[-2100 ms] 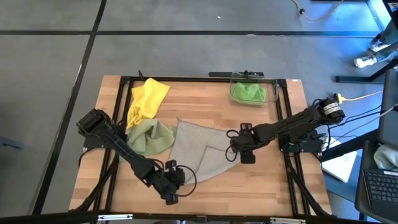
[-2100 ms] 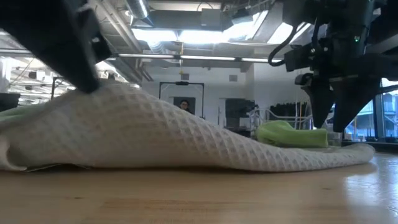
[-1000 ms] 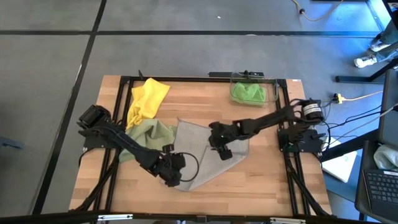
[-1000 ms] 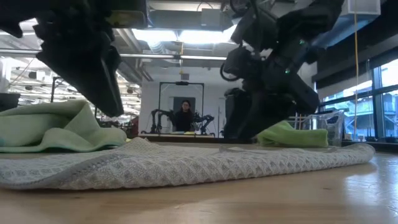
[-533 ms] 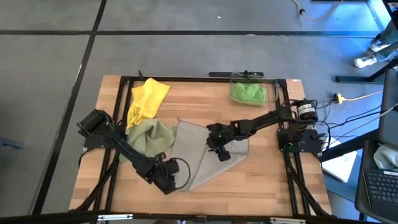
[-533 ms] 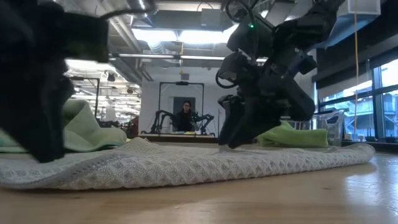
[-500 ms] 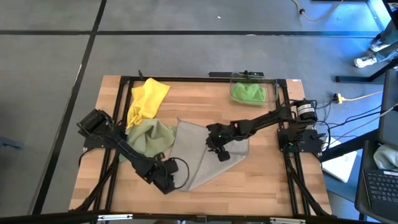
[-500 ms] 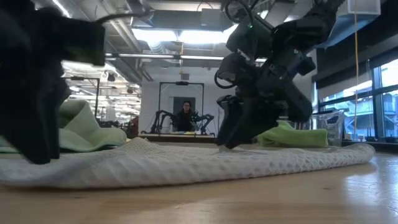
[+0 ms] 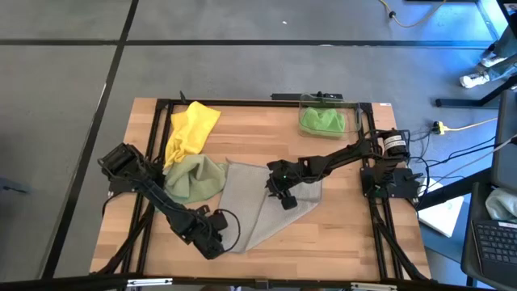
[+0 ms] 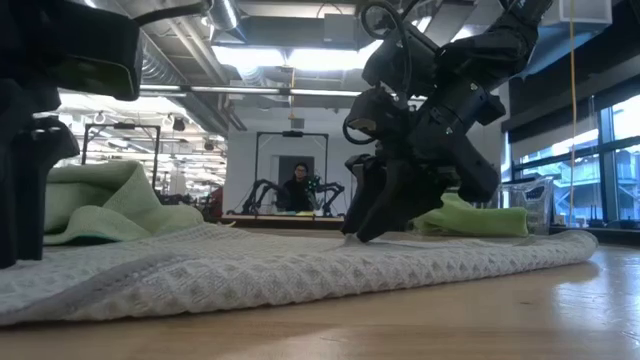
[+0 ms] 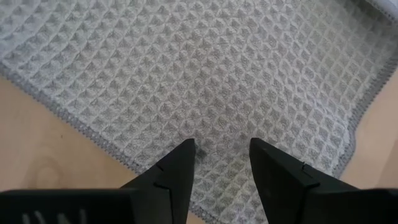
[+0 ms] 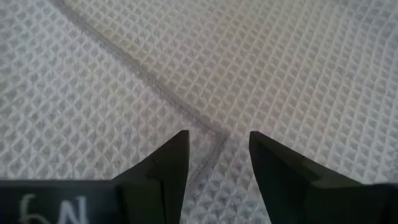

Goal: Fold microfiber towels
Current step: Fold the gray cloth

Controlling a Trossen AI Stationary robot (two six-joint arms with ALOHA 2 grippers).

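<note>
- Presently the right claw [image 12: 219,149] stands open, fingers astride a hemmed corner of the grey-beige towel [image 9: 262,202], holding nothing; judged positioned to pinch that folded-over corner.
- The towel lies flat on the worktop [image 9: 339,230] directly beneath this claw, one flap doubled over, so the fold appears part done.
- The left claw [image 11: 221,155] is likewise open and empty, poised over the same towel's near edge, its hem just beyond the fingertips.
- Beside the left arm lies the pale olive-green towel [image 9: 194,176], touching the grey-beige one; beyond it, the yellow towel [image 9: 190,129], both crumpled, apparently awaiting folding.
- Well beyond the right claw, the bright green towel [image 9: 323,120] sits in a clear bin [image 9: 356,117].
</note>
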